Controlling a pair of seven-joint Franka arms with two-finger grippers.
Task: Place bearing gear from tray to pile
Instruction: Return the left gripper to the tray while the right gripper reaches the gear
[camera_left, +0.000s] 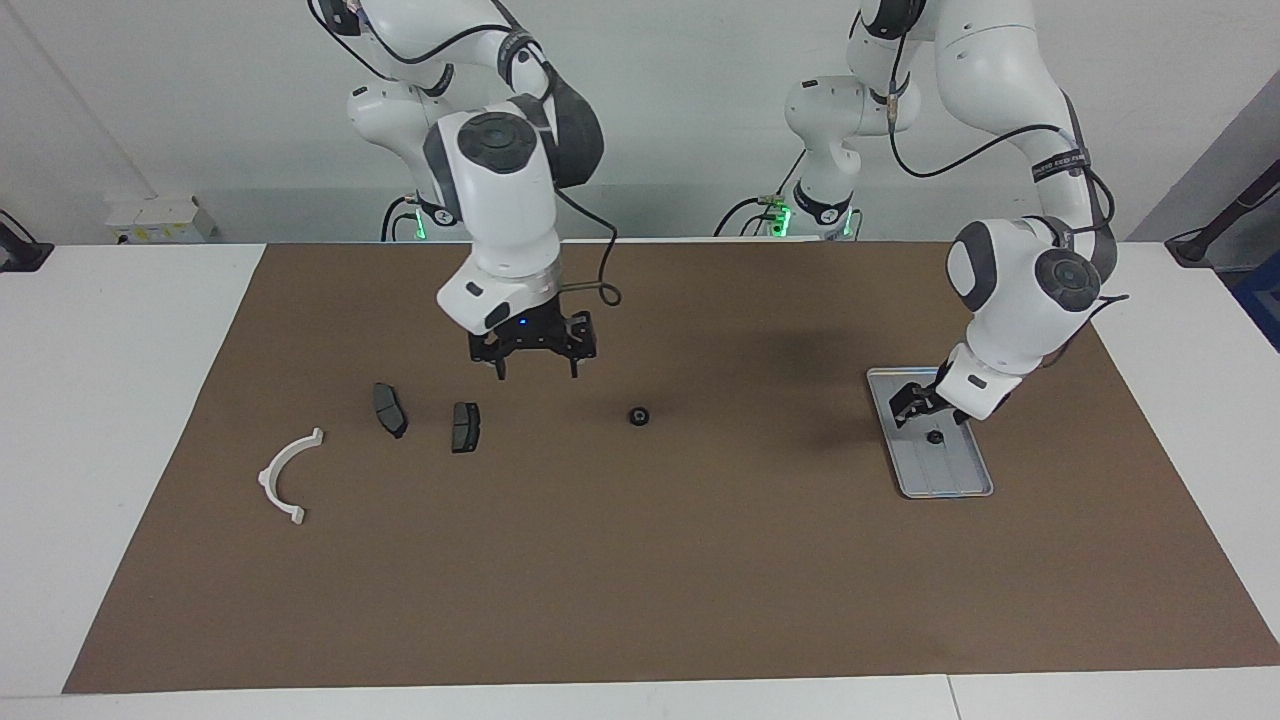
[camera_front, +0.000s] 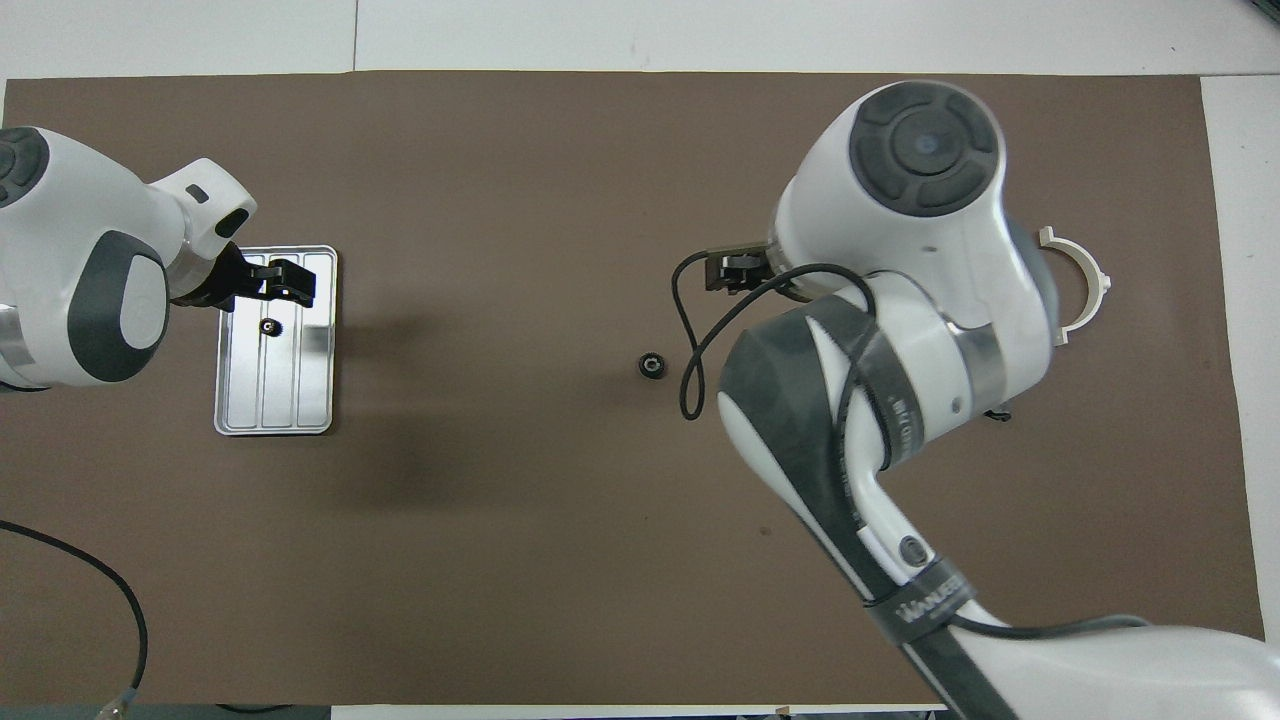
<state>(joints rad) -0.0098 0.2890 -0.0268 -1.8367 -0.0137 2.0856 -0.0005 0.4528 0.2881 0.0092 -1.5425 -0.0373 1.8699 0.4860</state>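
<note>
Bearing gears are seen in two places: one small dark gear (camera_left: 934, 437) is left in the tray (camera_left: 955, 482), and a second (camera_left: 637, 416) lies on the brown mat (camera_left: 640, 600) near the middle of the table, between the tray and the pile.

Ordered from largest to smallest, the mat is spread over the table as the working surface. The tray is set toward the left arm's end, within that arm's reach. The pile is laid toward the right arm's end: a white curved bracket (camera_left: 287, 478) and two dark plates (camera_left: 389, 409) (camera_left: 465, 426), all apart from one another.

The left gripper (camera_left: 915, 405) is held low over the tray, just beside the gear there; its fingers appear parted and nothing is held, so a pick-up is judged to be in preparation. The right gripper (camera_left: 536, 367) hangs over the mat between the plates and the middle gear, fingers spread wide and empty, probably so that the gear can be carried on to the pile.
</note>
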